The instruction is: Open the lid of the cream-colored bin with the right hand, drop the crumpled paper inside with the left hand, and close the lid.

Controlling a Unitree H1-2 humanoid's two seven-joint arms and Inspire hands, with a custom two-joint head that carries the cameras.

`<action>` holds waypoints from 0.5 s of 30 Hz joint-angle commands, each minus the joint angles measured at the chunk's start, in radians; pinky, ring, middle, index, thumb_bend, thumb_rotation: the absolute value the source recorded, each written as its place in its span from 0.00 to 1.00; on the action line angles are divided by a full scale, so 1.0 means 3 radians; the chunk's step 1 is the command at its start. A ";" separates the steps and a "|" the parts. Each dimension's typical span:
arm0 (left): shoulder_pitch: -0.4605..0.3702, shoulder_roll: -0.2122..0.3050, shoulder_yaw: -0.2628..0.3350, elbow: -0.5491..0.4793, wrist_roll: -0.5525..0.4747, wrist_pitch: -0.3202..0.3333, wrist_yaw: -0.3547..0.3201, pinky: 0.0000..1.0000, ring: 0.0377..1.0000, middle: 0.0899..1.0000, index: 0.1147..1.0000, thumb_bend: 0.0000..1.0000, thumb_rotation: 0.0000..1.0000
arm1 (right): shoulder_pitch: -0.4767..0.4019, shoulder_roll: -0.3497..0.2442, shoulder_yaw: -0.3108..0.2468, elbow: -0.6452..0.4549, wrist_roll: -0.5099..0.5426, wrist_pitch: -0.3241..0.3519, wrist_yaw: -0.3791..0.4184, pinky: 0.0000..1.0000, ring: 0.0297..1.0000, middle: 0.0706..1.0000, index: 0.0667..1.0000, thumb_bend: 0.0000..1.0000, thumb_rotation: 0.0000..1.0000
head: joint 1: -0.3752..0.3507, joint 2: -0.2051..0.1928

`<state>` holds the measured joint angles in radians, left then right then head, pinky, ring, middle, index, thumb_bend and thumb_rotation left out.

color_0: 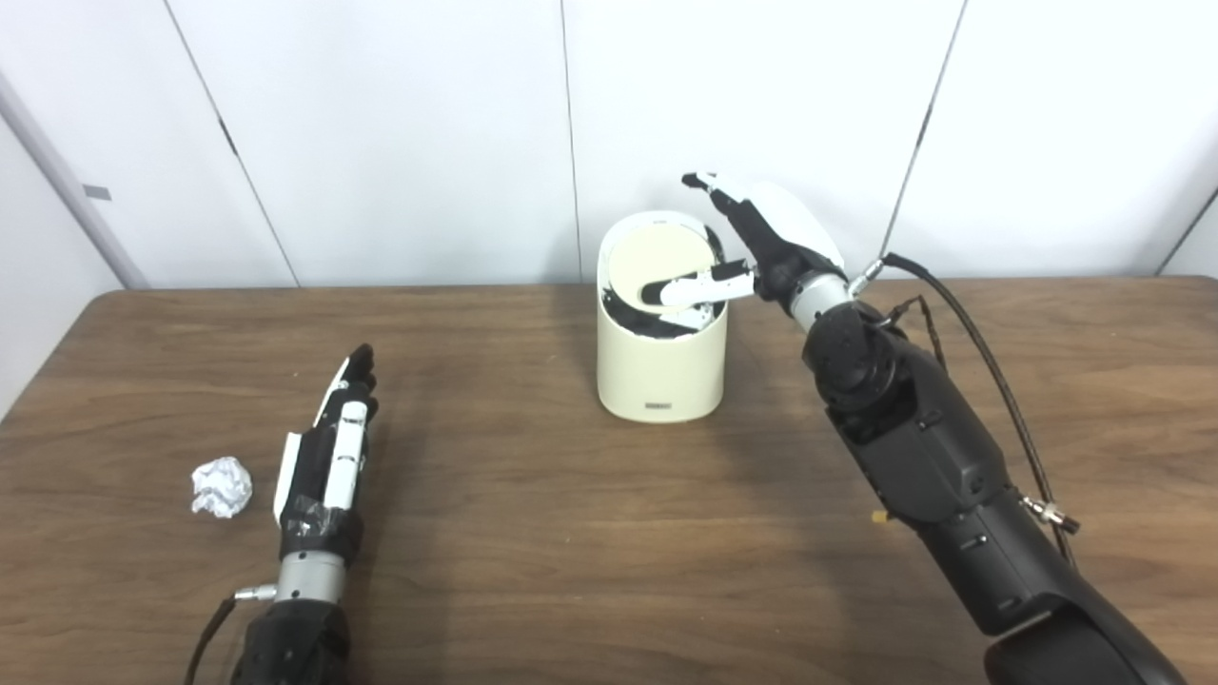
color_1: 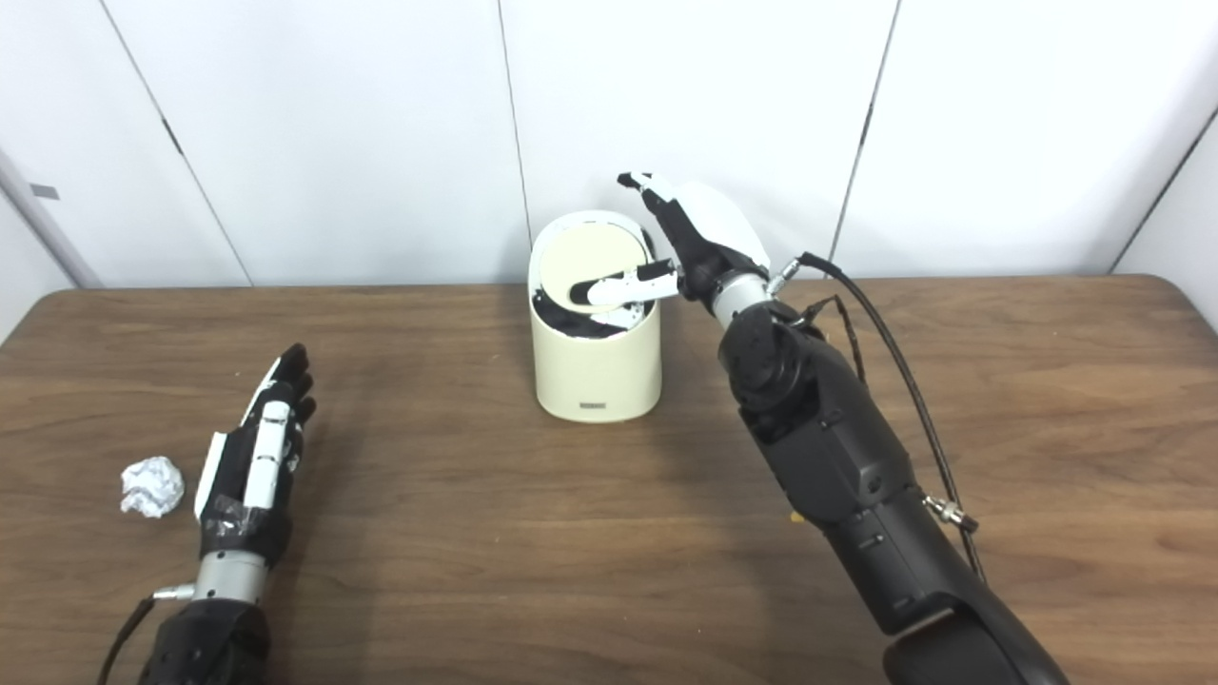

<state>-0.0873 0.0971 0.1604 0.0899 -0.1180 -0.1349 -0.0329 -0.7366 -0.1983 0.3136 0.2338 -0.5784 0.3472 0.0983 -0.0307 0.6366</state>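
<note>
Right robot hand props the bin's lid; label unreadable.

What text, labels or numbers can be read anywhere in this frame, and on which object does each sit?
Nothing is legible.
Cream-colored bin: a small dark label low on its front, too small and blurred to read.
Crumpled paper, left hand, right hand, table: no visible markings.

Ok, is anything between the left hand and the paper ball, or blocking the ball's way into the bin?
Nothing lies between the left hand and the paper ball beside it on bare table. At the bin, the lid looks tilted open, but the right hand has a finger across the opening.
</note>
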 commanded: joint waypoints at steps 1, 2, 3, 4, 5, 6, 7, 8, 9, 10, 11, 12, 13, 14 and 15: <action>0.0166 -0.0164 -0.0077 0.0168 -0.0019 -0.0018 0.0022 1.00 0.99 0.98 0.96 0.37 0.83 | -0.0156 -0.0065 -0.0009 -0.0051 -0.0098 -0.0066 -0.0062 0.91 0.96 0.97 0.93 0.77 0.44 | -0.0001 0.0006; 0.0167 -0.0165 -0.0075 0.0164 -0.0026 -0.0018 0.0020 1.00 0.99 0.98 0.96 0.37 0.83 | -0.0156 -0.0072 0.0003 -0.0061 -0.0120 -0.0060 -0.0057 0.91 0.96 0.96 0.93 0.77 0.44 | -0.0003 0.0011; 0.0167 -0.0163 -0.0073 0.0164 -0.0033 -0.0025 0.0014 1.00 0.99 0.98 0.96 0.36 0.83 | -0.0158 -0.0082 0.0021 -0.0070 -0.0150 -0.0053 -0.0053 0.91 0.96 0.96 0.93 0.77 0.44 | -0.0007 0.0014; 0.0167 -0.0160 -0.0072 0.0166 -0.0042 -0.0030 0.0005 1.00 0.99 0.98 0.96 0.36 0.83 | -0.0160 -0.0094 0.0049 -0.0078 -0.0195 -0.0049 -0.0051 0.92 0.96 0.96 0.93 0.77 0.44 | -0.0008 0.0017; 0.0169 -0.0159 -0.0072 0.0161 -0.0054 -0.0029 -0.0003 1.00 1.00 0.98 0.96 0.37 0.83 | -0.0162 -0.0108 0.0077 -0.0081 -0.0241 -0.0053 -0.0049 0.92 0.96 0.96 0.93 0.78 0.43 | -0.0008 0.0019; 0.0171 -0.0160 -0.0071 0.0152 -0.0064 -0.0024 -0.0009 1.00 1.00 0.98 0.96 0.37 0.83 | -0.0164 -0.0118 0.0099 -0.0081 -0.0276 -0.0059 -0.0047 0.93 0.96 0.96 0.92 0.78 0.42 | -0.0008 0.0020; 0.0174 -0.0160 -0.0070 0.0141 -0.0072 -0.0017 -0.0013 1.00 1.00 0.99 0.96 0.37 0.83 | -0.0164 -0.0131 0.0125 -0.0080 -0.0310 -0.0075 -0.0050 0.94 0.97 0.96 0.92 0.79 0.40 | -0.0007 0.0024; 0.0179 -0.0163 -0.0070 0.0128 -0.0072 -0.0008 -0.0009 1.00 1.00 0.99 0.96 0.37 0.83 | -0.0163 -0.0143 0.0151 -0.0073 -0.0341 -0.0102 -0.0062 0.96 0.97 0.97 0.92 0.79 0.38 | -0.0007 0.0021; 0.0182 -0.0163 -0.0071 0.0121 -0.0072 0.0000 -0.0008 1.00 1.00 0.98 0.96 0.37 0.83 | -0.0161 -0.0152 0.0170 -0.0060 -0.0368 -0.0131 -0.0075 0.98 0.97 0.97 0.92 0.80 0.36 | -0.0007 0.0021; 0.0184 -0.0162 -0.0072 0.0117 -0.0070 0.0002 -0.0008 1.00 1.00 0.98 0.96 0.37 0.83 | -0.0158 -0.0158 0.0186 -0.0046 -0.0394 -0.0153 -0.0085 0.99 0.98 0.97 0.92 0.81 0.34 | -0.0003 0.0026; 0.0185 -0.0159 -0.0071 0.0117 -0.0060 0.0000 -0.0003 1.00 1.00 0.98 0.97 0.37 0.84 | -0.0155 -0.0161 0.0201 -0.0032 -0.0422 -0.0164 -0.0092 1.00 0.98 0.97 0.93 0.82 0.33 | -0.0003 0.0031; 0.0186 -0.0155 -0.0073 0.0120 -0.0049 -0.0010 -0.0003 1.00 1.00 0.98 0.96 0.37 0.85 | -0.0149 -0.0165 0.0215 -0.0025 -0.0446 -0.0163 -0.0091 1.00 0.98 0.97 0.93 0.82 0.31 | -0.0005 0.0034; 0.0186 -0.0150 -0.0076 0.0123 -0.0035 -0.0017 -0.0002 1.00 1.00 0.98 0.96 0.36 0.86 | -0.0144 -0.0168 0.0227 -0.0020 -0.0467 -0.0158 -0.0087 1.00 0.99 0.97 0.93 0.83 0.30 | -0.0005 0.0034; 0.0185 -0.0147 -0.0077 0.0124 -0.0026 -0.0019 0.0000 1.00 0.99 0.98 0.97 0.36 0.88 | -0.0138 -0.0173 0.0238 -0.0015 -0.0488 -0.0153 -0.0082 1.00 0.99 0.98 0.93 0.83 0.29 | -0.0005 0.0034; 0.0185 -0.0146 -0.0078 0.0124 -0.0023 -0.0018 0.0001 1.00 0.99 0.98 0.97 0.37 0.88 | -0.0134 -0.0175 0.0244 -0.0014 -0.0501 -0.0150 -0.0077 1.00 0.99 0.98 0.93 0.83 0.29 | -0.0008 0.0037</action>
<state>-0.0857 0.0922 0.1587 0.0842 -0.1228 -0.1346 -0.0362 -0.7590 -0.2265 0.3788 0.2168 -0.6869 0.3012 0.0723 -0.0322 0.6473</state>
